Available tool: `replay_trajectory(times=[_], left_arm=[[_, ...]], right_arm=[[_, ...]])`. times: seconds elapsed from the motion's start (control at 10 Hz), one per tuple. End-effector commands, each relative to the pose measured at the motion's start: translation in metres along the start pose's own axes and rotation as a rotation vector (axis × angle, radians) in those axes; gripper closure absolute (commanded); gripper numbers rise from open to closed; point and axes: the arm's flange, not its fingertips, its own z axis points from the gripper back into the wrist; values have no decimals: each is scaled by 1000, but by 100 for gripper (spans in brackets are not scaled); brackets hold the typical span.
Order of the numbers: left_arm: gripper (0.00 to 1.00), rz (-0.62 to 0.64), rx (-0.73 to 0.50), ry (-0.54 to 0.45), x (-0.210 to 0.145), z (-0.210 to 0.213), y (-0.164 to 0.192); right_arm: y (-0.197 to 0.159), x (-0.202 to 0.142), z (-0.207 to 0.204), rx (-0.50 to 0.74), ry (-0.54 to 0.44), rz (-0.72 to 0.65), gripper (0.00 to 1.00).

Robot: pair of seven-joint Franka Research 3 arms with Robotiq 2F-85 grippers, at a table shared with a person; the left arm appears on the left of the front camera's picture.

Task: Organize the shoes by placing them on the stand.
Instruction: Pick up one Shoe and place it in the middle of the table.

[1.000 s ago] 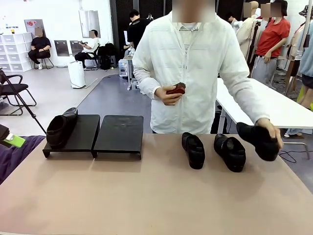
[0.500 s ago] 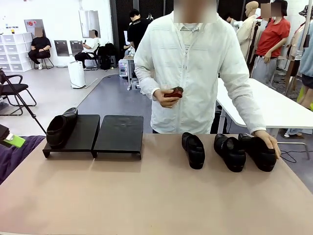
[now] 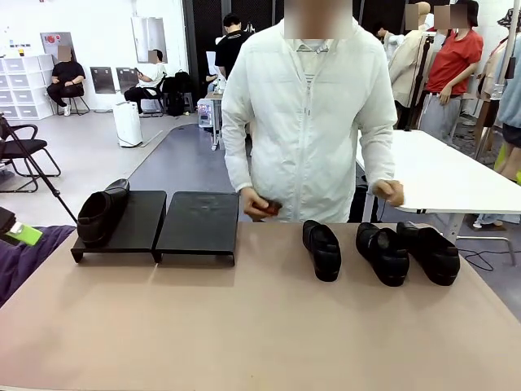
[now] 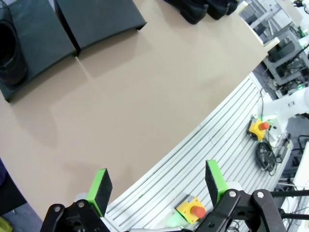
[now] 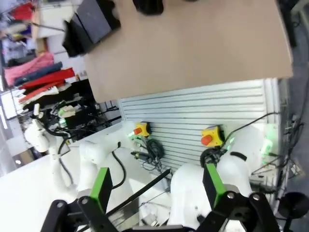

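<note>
You have both arms on the robot's side, well apart from the work, the left one parked and the right one already moving. The left gripper (image 4: pixel 157 181) hangs over the slatted base (image 4: pixel 227 140) just off the table (image 3: pixel 244 326), its fingers spread wide with nothing between them. The right gripper (image 5: pixel 154 186) is likewise spread and empty, high above its own mount. That reads as readiness rather than a grasp under way. The stand (image 3: pixel 155 224) sits at the far left of the table, its two sloped panels side by side. The left panel (image 3: pixel 142 218) carries one shoe (image 3: pixel 102 213) pushed to its outer side, which leaves room for a partner next to it. The right panel (image 3: pixel 199 221) is bare. The other three shoes (image 3: pixel 383 253) stand in a row on the tabletop to the right, by the far edge in front of the person. The two rightmost are touching or nearly so, and the third is a little apart. They probably sit there for your right arm to reach. One of the person's hands (image 3: pixel 259 205) rests at the far edge holding something small and reddish, and the other (image 3: pixel 389 192) is raised off the table, so the row looks free to take.
</note>
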Motion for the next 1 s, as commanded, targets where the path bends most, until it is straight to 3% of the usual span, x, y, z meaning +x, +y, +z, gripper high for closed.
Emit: replay_trajectory(times=[0.0,0.2,0.4,0.6,0.7,0.9], left_arm=[[0,4,-1,9,0,3,1],[0,4,-1,9,0,3,1],[0,4,-1,9,0,3,1],[0,4,-1,9,0,3,1],[0,4,-1,9,0,3,1],[0,4,-1,9,0,3,1]], right_arm=[[66,41,-72,-116,49,67,0],[148,87,-157,-271,67,150,0],[215,115,-253,-376,12,210,0],[243,138,-338,-528,34,238,0],[248,140,-365,-545,23,280,0],[239,128,-369,-494,68,317,0]])
